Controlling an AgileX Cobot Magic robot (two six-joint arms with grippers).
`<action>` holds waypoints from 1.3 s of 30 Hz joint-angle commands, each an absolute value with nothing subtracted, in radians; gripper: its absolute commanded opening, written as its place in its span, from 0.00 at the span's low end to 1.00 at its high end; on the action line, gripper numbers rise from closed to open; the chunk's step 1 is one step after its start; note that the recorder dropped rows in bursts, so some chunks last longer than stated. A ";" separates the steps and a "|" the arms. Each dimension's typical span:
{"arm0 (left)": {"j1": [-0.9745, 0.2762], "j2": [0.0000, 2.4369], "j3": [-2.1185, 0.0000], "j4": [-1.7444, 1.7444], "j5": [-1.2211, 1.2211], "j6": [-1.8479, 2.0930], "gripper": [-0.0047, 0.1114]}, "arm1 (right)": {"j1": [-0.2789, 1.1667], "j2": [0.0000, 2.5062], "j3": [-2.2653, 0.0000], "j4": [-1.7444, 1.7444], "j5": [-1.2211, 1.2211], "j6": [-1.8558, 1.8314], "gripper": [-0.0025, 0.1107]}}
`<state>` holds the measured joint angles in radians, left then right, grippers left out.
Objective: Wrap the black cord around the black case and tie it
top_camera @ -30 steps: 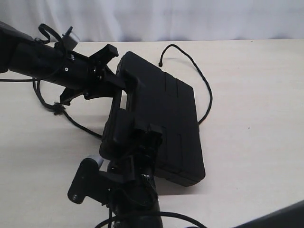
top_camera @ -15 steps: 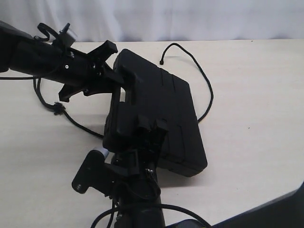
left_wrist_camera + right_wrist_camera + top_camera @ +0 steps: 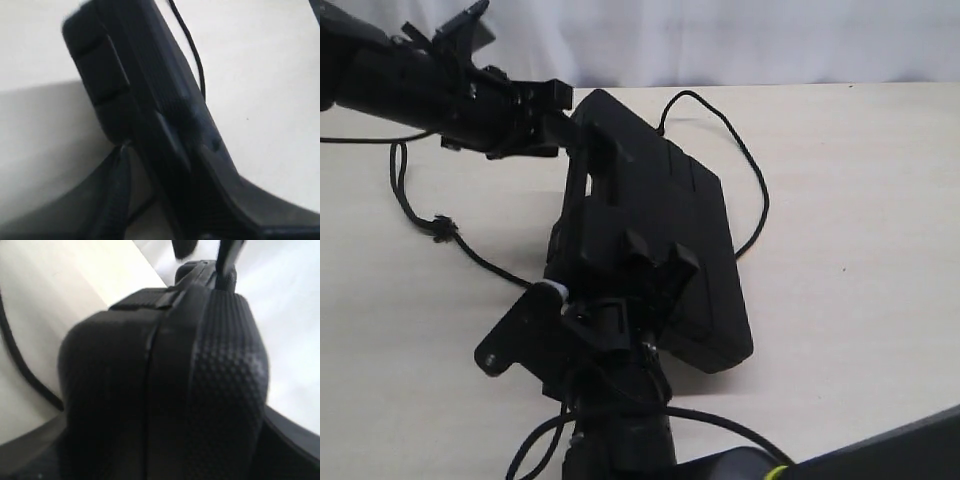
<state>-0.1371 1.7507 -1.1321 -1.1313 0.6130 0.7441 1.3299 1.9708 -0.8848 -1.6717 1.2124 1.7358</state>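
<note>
The black case (image 3: 665,200) had tilted up higher than a second before, right gripper (image 3: 656,258) clamped on one end, left gripper open at the other.

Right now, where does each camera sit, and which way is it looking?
Exterior view: above the table, looking down on the black case, the black cord and both arms.
Left wrist view: on the left arm, looking along the open left fingers at the case's end.
Right wrist view: on the right arm, close up on the case's seam between the right fingers.
Shared: all three show case and cord.
</note>
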 commanded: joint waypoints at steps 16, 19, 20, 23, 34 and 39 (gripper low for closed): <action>-0.006 1.746 -1.141 -0.048 0.619 -0.147 0.39 | 1.036 1.658 -0.809 -1.679 0.674 1.835 0.06; 0.006 1.817 -1.109 -0.046 0.592 -0.286 0.39 | 1.009 1.655 -0.809 -1.679 0.610 1.835 0.06; 0.010 1.840 -1.108 -0.046 0.589 -0.340 0.39 | 1.009 1.658 -0.809 -1.679 0.600 1.829 0.06; 0.012 1.894 -1.108 -0.044 0.563 -0.479 0.39 | 1.009 1.662 -0.809 -1.679 0.550 1.809 0.06; 0.012 2.002 -1.108 -0.037 0.477 -0.577 0.39 | 1.009 1.662 -0.808 -1.679 0.494 1.809 0.06; 0.012 2.027 -1.108 -0.037 0.398 -0.584 0.39 | 1.009 1.662 -0.808 -1.679 0.490 1.809 0.06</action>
